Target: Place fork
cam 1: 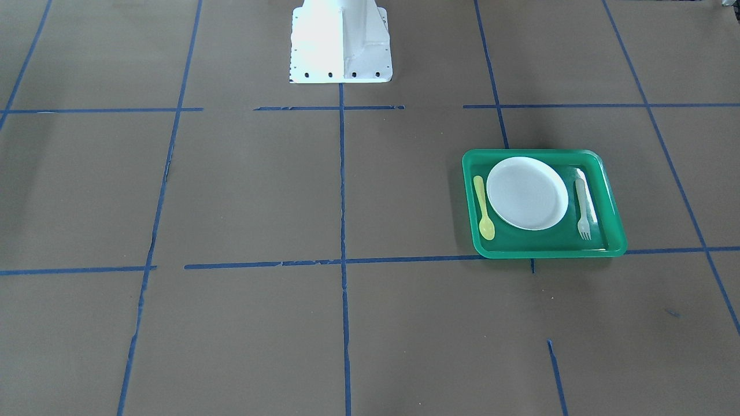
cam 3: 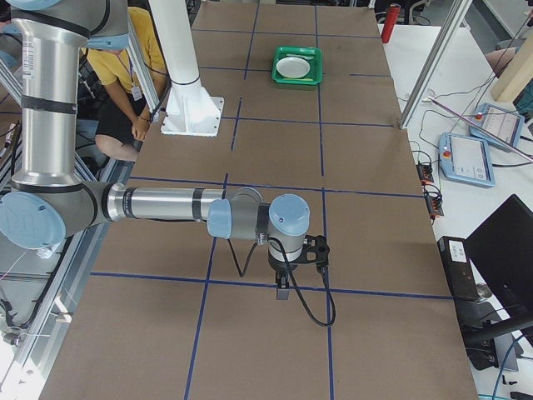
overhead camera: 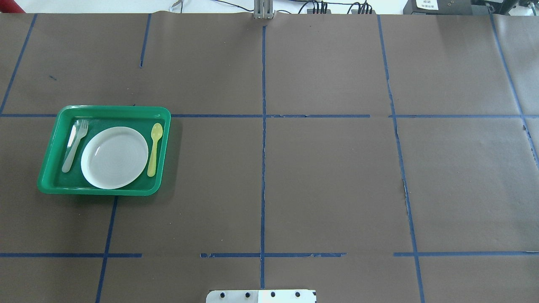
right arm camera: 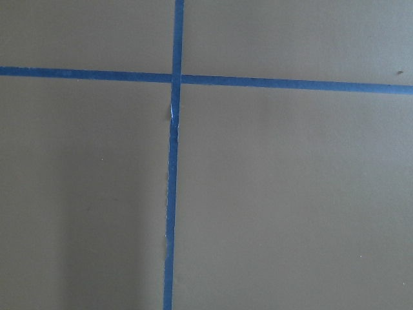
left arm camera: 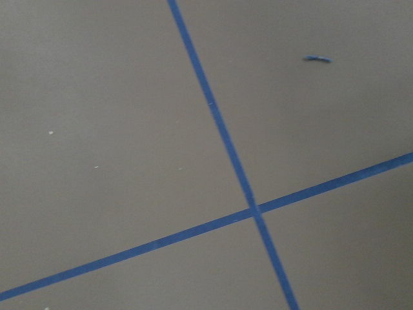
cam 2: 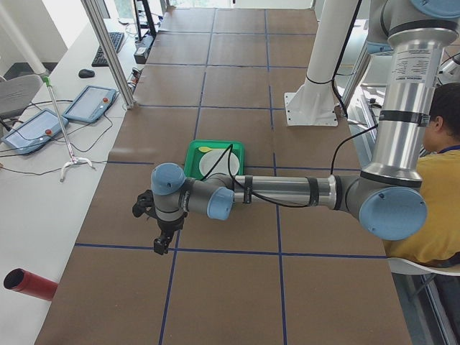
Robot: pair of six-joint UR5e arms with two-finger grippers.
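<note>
A: Fork, where?

B: The fork (overhead camera: 75,145) lies flat in the green tray (overhead camera: 105,109), just beside the white plate (overhead camera: 114,152), tines pointing away from the robot. A yellow spoon (overhead camera: 155,143) lies on the plate's other side. It reads as a place setting, so I judge the placing done.

A: Grippers?

B: The left gripper (cam 2: 159,243) hangs over bare desk (overhead camera: 328,176), well apart from the tray, and the fork isn't in it. Open or closed, cannot tell; only a side view shows it. Same for the right gripper (cam 3: 283,290), at the desk's opposite end. Both look clear of the tray. The wrist cameras show no fingers, only desk and tape (overhead camera: 263,168).

A: Surface, room?

B: Brown matte cover, blue tape grid, chipped in places. White pedestal (cam 1: 341,40) at the robot's edge. Side bench with tablets (cam 2: 90,103), and a person (cam 2: 438,180) in yellow sits behind the arms.
</note>
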